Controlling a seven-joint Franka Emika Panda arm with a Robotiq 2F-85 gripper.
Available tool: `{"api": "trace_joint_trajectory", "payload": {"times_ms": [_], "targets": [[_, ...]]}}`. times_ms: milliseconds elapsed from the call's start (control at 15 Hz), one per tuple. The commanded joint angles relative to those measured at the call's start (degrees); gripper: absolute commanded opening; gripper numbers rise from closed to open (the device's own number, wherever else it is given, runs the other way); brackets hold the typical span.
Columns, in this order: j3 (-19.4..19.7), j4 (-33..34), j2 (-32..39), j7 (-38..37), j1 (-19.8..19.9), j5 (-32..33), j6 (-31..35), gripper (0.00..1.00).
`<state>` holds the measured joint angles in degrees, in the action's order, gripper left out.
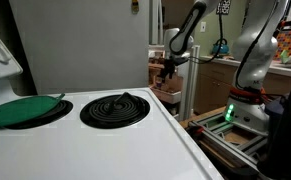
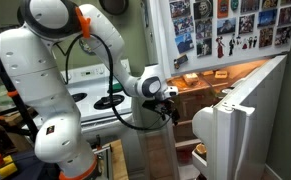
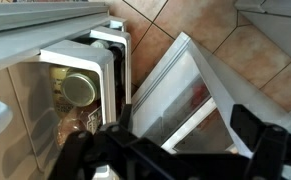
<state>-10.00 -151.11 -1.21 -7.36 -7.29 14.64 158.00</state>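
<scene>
Wrist view: looks down past gripper [image 3: 175, 142], w/ dark fingers [image 3: 90, 150] spread wide apart along frame bottom & nothing clamped btwn them. Shows open fridge [image 3: 45, 110] below at frame left: white-framed compartment, dim inside, holding a jar [image 3: 80, 88] w/ yellowish round lid facing cam, plus other containers too dark to id. Shows fridge door [image 3: 190, 85] beside it, standing open: white, rectangular, raised rim round a greyish inner panel, sthg reddish low in its shelf. Catches brown floor tiles [image 3: 210, 25] w/ dark grout beyond.

In an exterior view, puts gripper [image 2: 171, 100] at the stove-side edge of the lit fridge [image 2: 200, 80] opening, approx mid-height, near it but touching nothing. Gives fridge door [image 2: 240, 120] as tall, plain white outside, open wide & well apart from gripper. Shows orange-lit interior w/ packed shelves, contents too small to tell. Shows upper door [image 2: 225, 25] shut above, covered w/ photos [image 2: 255, 15]. Takes in white arm [image 2: 45, 70] w/ orange trim, bent over from its base & reaching past stove [image 2: 85, 85].

In an exterior view from stove level, shows white stove [image 1: 105, 150] top up close w/ black coil burner [image 1: 115, 108] & green lid [image 1: 23, 110] on the next burner. Leaves gripper [image 1: 165, 72] small in background, just past the pale side wall [image 1: 85, 45] of the fridge.
</scene>
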Motion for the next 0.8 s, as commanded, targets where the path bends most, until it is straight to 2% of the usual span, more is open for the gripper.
{"api": "trace_joint_trajectory", "payload": {"times_ms": [0,67,133,267,733], "targets": [[0.7,1.9,5.7,-8.1,0.8,7.6,3.5,1.00],[1.1,2.2,6.5,-9.9,0.7,9.5,3.9,1.00],[0.4,1.0,3.7,-5.8,0.4,5.3,2.3,1.00],[0.7,1.6,5.3,-7.9,0.5,7.3,2.7,1.00],[0.8,2.2,5.9,-8.2,0.5,7.5,2.7,1.00]]}}
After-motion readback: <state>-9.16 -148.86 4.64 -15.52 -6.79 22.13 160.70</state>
